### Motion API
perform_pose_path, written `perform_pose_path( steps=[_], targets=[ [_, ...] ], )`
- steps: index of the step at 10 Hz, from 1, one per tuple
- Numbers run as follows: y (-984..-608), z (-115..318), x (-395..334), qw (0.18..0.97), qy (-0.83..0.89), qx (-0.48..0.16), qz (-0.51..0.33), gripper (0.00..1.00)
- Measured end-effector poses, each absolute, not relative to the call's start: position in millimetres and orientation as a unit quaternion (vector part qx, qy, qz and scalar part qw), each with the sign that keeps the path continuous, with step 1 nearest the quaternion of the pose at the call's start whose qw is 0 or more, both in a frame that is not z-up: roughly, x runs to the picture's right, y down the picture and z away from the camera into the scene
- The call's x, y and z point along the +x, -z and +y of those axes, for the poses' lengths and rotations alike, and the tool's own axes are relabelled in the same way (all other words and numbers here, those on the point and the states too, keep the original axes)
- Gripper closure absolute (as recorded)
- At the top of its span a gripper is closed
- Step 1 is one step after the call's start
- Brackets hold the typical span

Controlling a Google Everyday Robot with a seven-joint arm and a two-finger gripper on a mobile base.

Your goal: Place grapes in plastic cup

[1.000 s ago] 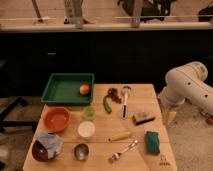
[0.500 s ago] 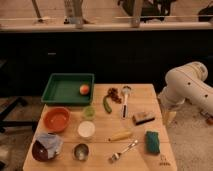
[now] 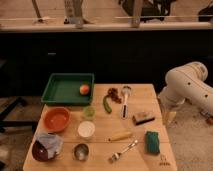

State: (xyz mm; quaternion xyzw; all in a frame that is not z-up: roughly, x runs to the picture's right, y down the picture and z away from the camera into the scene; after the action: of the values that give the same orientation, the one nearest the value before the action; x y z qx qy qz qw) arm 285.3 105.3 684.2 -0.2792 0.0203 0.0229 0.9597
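Note:
The grapes (image 3: 114, 94), a small dark red-brown bunch, lie on the wooden table (image 3: 100, 162) near its back edge, right of the green tray. The plastic cup (image 3: 89, 112), pale lime-green, stands upright near the table's middle-left, in front of the tray and left of the grapes. The white arm (image 3: 187, 89) is off the table's right side. My gripper (image 3: 169, 118) is raised beside the table's right edge, far from both the grapes and the cup.
A green tray (image 3: 60, 90) holds an orange-red fruit (image 3: 84, 89). Also on the table are an orange bowl (image 3: 56, 119), white cup (image 3: 86, 129), metal cup (image 3: 80, 151), dark bowl with cloth (image 3: 45, 147), green vegetable (image 3: 107, 105), spoon (image 3: 126, 100), brush (image 3: 143, 118), green sponge (image 3: 152, 141) and fork (image 3: 123, 151).

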Motion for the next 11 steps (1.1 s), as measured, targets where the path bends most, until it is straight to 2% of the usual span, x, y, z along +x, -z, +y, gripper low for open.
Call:
perform_pose_path(
  steps=[5, 9, 11],
  targets=[
    [-685.2, 100.5, 282.3, 0.962, -0.05, -0.269, 0.016, 0.2],
    [-686.7, 79.2, 251.9, 0.93, -0.276, -0.241, -0.03, 0.2],
    [-690.5, 62.5, 220.5, 0.912, -0.335, -0.232, -0.048, 0.2]
  ],
)
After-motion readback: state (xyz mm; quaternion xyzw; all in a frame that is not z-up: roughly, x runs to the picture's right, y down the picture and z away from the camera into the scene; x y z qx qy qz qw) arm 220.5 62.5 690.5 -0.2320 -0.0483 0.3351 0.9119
